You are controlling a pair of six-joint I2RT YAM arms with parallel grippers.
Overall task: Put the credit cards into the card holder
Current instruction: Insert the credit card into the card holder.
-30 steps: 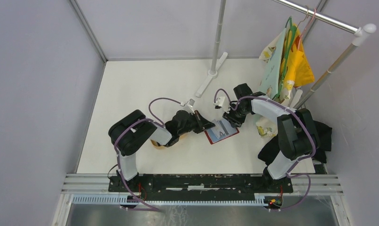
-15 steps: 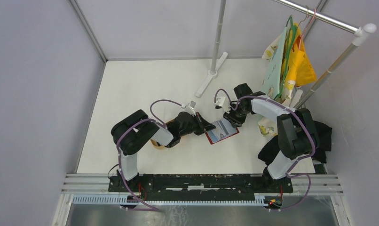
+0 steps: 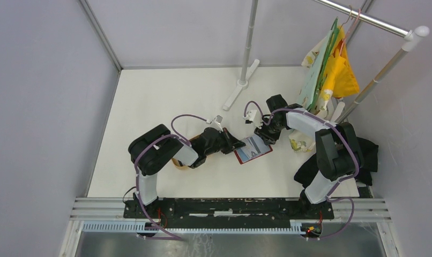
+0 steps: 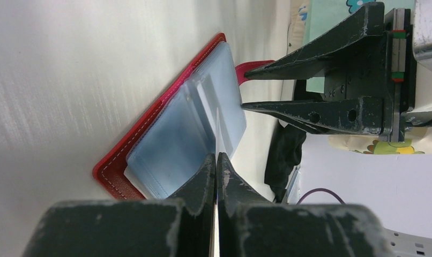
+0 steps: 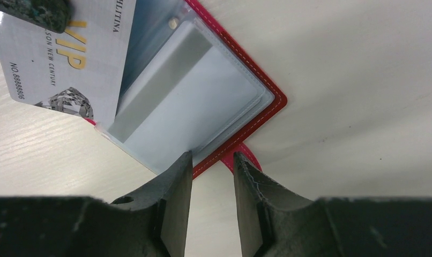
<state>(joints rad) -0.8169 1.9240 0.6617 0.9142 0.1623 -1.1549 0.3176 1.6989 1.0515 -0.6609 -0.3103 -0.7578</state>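
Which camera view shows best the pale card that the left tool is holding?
The right wrist view: the card faces the camera, its VIP print and number readable, at the card holder. The left wrist view shows only its thin edge in the shut left tool. In the top view it is too small to tell.

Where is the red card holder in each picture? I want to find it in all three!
Top view: the card holder lies on the white table, near the picture's centre.
Left wrist view: it sits left of centre, opened.
Right wrist view: it fills the upper middle.
Shared landmark: the right gripper, open at the holder's tab edge.
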